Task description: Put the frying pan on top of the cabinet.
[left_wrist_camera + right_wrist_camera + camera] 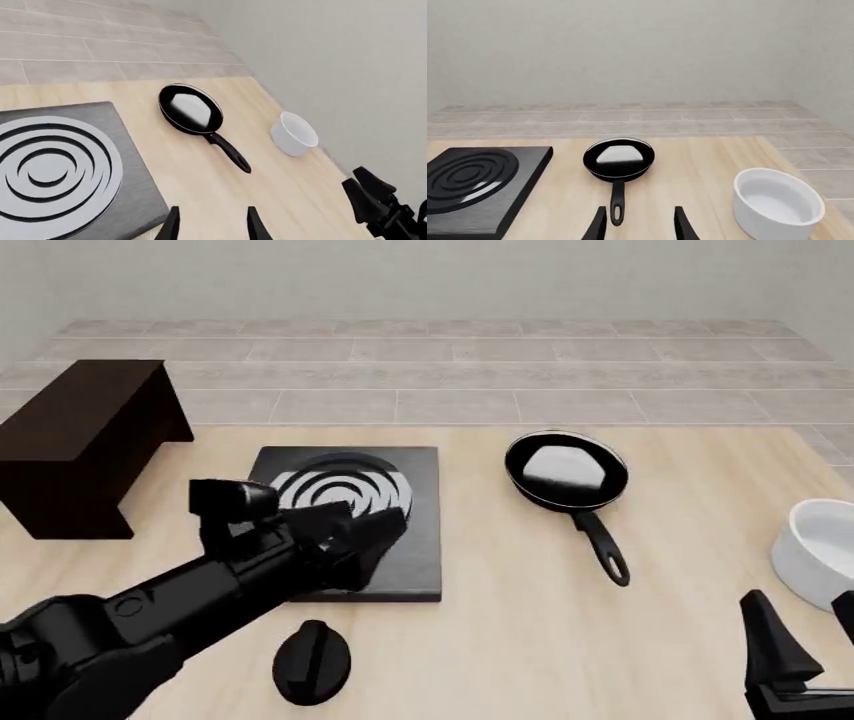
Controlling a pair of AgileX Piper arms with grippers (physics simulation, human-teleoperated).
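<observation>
The frying pan [567, 472] lies on the table right of the stove plate, with its handle [607, 555] pointing toward the near edge. The cabinet [80, 440] stands at the far left with its flat top bare. My left gripper [374, 535] hovers over the stove plate, open and empty; in the left wrist view [213, 227] the pan [190, 109] lies ahead of it. My right gripper [807, 645] is low at the near right, open and empty. In the right wrist view [640, 225] the pan [618, 157] lies ahead, its handle loop [617, 215] just beyond the fingertips.
A black stove plate [400, 560] with grey rings lies mid-table between cabinet and pan. A white bowl [817, 550] sits at the right edge, close to my right gripper. A small black rounded object [311, 662] lies near the front edge. Tiled floor lies beyond the table.
</observation>
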